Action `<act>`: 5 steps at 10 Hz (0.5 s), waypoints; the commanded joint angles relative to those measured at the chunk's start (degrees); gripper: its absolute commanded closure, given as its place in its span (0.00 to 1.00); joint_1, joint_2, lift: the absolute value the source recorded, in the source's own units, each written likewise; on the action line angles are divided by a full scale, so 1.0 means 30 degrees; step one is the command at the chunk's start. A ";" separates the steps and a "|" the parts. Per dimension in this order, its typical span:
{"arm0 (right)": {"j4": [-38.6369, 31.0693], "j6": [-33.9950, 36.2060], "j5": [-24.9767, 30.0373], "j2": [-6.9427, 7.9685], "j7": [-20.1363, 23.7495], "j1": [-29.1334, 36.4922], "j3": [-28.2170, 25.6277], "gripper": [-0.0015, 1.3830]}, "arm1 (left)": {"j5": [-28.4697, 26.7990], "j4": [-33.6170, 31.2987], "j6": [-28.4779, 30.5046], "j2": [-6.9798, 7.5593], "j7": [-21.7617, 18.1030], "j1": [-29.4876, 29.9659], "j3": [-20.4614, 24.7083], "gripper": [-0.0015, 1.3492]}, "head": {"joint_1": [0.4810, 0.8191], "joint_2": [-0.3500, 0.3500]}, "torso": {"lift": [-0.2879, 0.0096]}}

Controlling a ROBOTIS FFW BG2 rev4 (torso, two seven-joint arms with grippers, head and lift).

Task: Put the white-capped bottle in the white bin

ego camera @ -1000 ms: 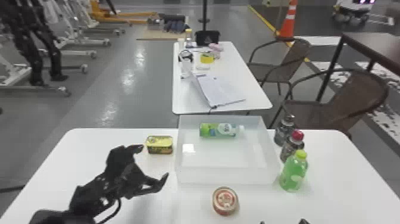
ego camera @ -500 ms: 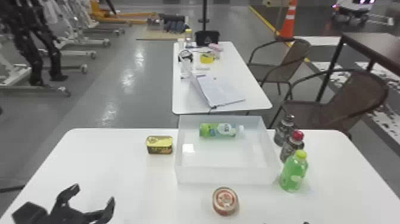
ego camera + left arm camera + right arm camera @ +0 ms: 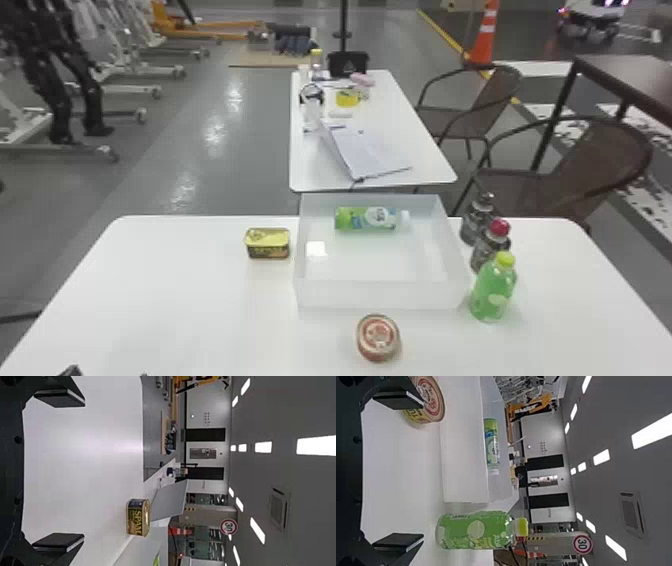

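Left end effector (image 3: 107, 373) has drawn back from the white bin (image 3: 375, 295) and stands wide, like the right end effector (image 3: 423, 471).

White table (image 3: 175, 300) bearing bin (image 3: 375, 295), tins (image 3: 378, 340), bottles (image 3: 492, 295)

And there's "SPAM" on the tin (image 3: 138, 517) at the bin's (image 3: 380, 295) nine o'clock, "TU" on the can (image 3: 436, 403) at six, and "30" on a round sign (image 3: 228, 527)!
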 commanded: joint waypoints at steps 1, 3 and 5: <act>-0.0131 -0.0034 0.0001 -0.0042 -0.0005 0.0230 -0.0040 0.09 | 0.0382 0.0595 -0.0680 -0.0050 0.0025 0.0055 -0.0093 0.08 | 0.20 0.50 | 0.63; -0.0336 -0.0034 0.0030 -0.0189 -0.0064 0.0552 -0.0040 0.09 | 0.0382 0.0712 -0.1266 -0.0050 0.0288 0.0114 -0.0210 0.08 | 0.20 0.50 | 0.63; -0.0424 -0.0034 0.0059 -0.0218 -0.0064 0.0610 -0.0040 0.09 | 0.0499 0.0917 -0.1676 -0.0050 0.0318 0.0084 -0.0240 0.08 | 0.20 0.50 | 0.63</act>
